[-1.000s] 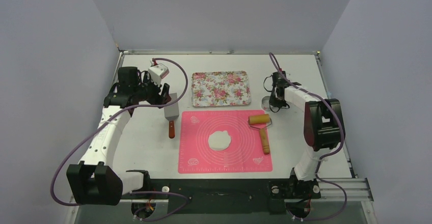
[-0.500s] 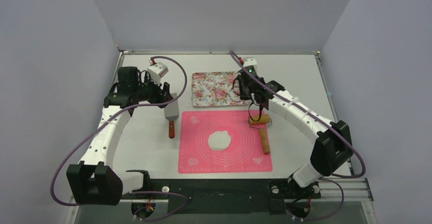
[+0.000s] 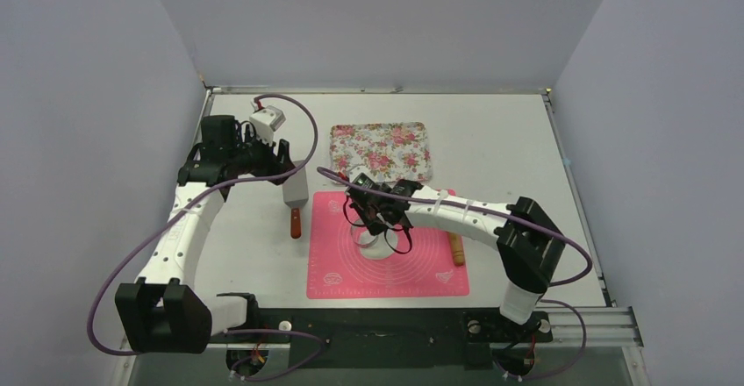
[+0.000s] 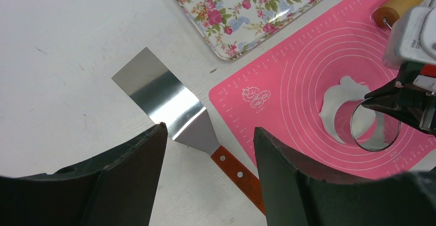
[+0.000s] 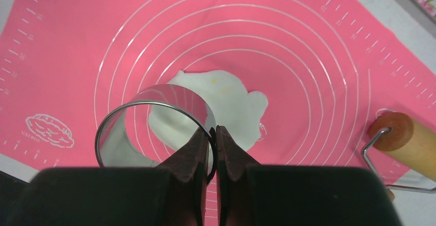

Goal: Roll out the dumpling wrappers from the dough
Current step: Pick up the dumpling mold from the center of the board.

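The dough lies flattened and irregular in the middle of the pink mat. Just above it my right gripper is shut on the wall of a metal ring cutter, and the ring overlaps the dough's left part. My left gripper hangs open over a metal spatula with a red-brown handle, left of the mat. No dumpling wrappers are in view.
A floral tray sits behind the mat. A wooden rolling pin lies at the mat's right edge, partly under my right arm. Walls close in the table on three sides.
My right arm swung from the table's back right, past the tray, to above the dough on the mat, carrying the ring cutter. The left arm stayed put.
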`<state>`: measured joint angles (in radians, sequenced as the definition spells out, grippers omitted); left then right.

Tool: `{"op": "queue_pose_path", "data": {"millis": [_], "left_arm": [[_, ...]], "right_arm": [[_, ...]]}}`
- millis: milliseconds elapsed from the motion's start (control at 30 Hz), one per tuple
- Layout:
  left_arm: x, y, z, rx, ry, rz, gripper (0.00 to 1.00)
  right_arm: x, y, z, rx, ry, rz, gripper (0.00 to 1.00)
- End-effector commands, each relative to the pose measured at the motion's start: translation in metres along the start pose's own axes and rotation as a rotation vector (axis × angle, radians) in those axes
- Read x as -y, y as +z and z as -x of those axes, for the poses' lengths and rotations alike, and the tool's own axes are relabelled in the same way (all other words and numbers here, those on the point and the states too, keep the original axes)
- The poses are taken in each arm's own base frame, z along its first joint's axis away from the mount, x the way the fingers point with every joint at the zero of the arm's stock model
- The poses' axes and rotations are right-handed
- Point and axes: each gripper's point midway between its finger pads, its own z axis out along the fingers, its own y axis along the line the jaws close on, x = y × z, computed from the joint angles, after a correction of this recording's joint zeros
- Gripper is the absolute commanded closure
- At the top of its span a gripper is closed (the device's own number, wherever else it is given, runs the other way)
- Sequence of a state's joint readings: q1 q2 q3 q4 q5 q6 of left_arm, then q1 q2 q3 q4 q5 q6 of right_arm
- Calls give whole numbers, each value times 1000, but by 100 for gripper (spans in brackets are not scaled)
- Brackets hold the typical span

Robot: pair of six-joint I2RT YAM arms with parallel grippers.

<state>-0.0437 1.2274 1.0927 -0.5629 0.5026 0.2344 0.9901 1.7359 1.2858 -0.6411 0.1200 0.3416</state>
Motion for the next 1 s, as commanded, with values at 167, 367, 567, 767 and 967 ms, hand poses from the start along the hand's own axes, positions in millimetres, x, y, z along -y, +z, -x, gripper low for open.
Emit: {"op": "queue_pose_path", "data": {"millis": [167,367,567,767,967], "left_arm": [[-5,-3,15,63,14,24,39],[-5,-4,15,61,15,26,39],[-6,-4,16,64,14,27,39],[-7,-5,18,66,16,29,39],[-8,-5,17,65,18,34,39]], "right_arm": [[12,13,-18,0,75,-10,100],[18,17,-20,11,97,-8,100],[21,20,-19,19,127,8,100],[19,23,-23,4,131,23,100],[21,24,-39,-36,114,9,100]]}}
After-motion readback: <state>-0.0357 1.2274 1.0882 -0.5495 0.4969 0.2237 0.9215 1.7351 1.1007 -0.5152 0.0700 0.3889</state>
